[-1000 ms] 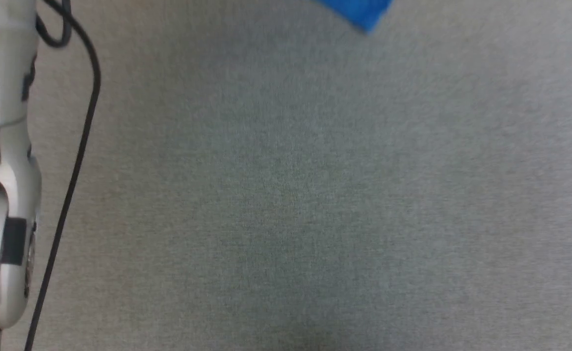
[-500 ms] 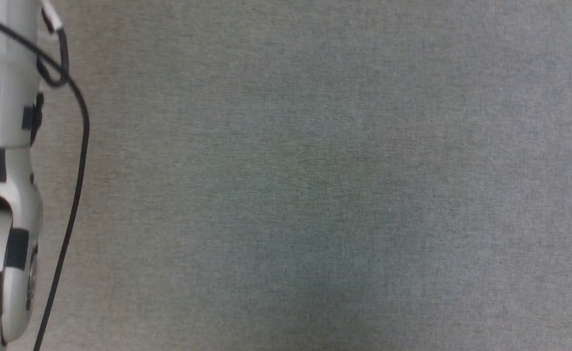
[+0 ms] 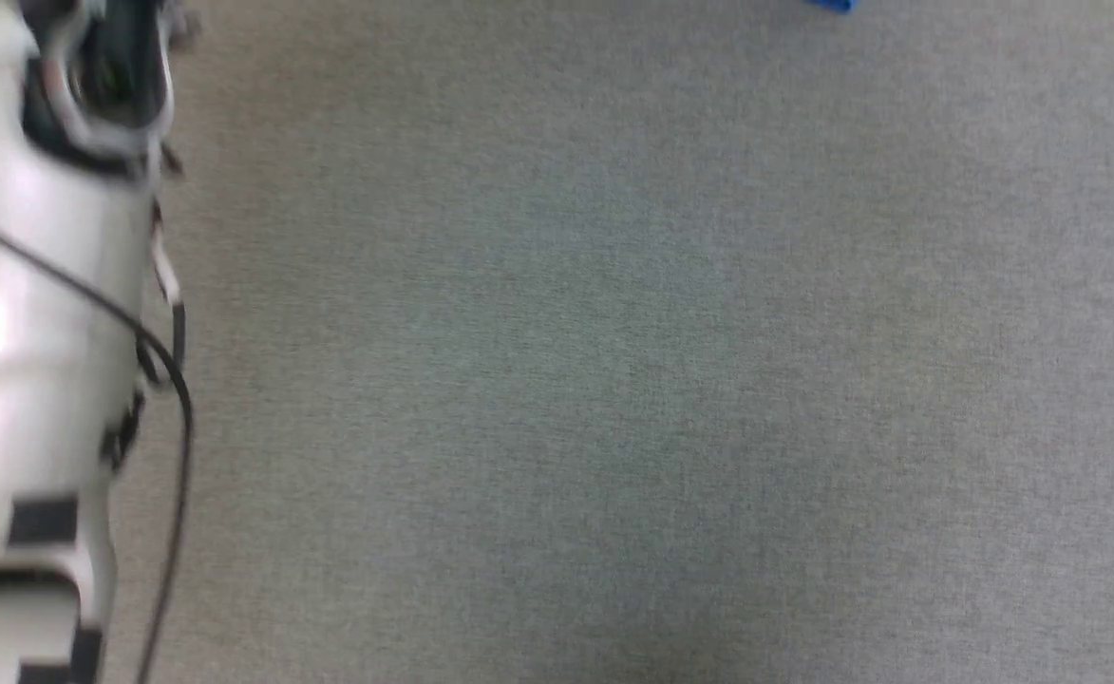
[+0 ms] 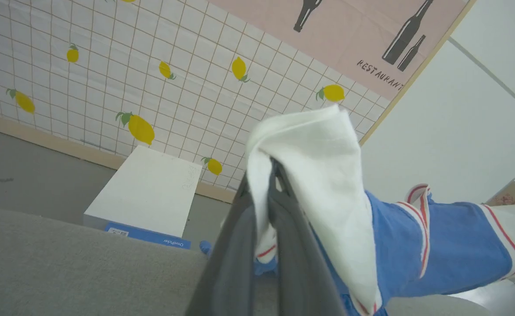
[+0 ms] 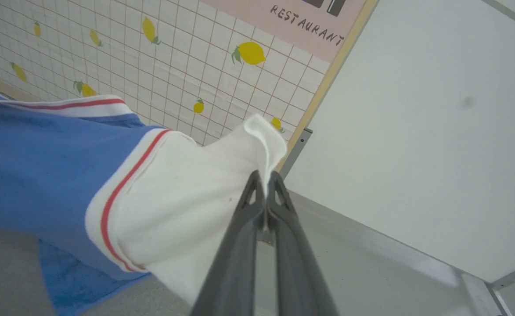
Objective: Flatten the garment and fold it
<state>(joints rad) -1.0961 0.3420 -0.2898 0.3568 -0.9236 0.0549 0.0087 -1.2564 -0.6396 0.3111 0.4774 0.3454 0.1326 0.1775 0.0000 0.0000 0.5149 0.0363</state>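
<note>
My left pincer (image 4: pixel 275 169) is clamped on one white sleeve (image 4: pixel 323 175) of the T-shirt (image 4: pixel 437 245). My right pincer (image 5: pixel 264 177) is pinched shut on the other sleeve (image 5: pixel 187 210). The royal-blue body, red-striped at the sleeve seams, hangs stretched between them above the grey fabric surface (image 3: pixel 613 380). Beyond it a closed white box (image 4: pixel 147 193), contents hidden, sits on the floor (image 4: pixel 20 175) by a lemon-patterned tile wall (image 4: pixel 108 66).

Soft cloth garment (image 5: pixel 42 166), matt grey surface (image 3: pixel 613 380)
</note>
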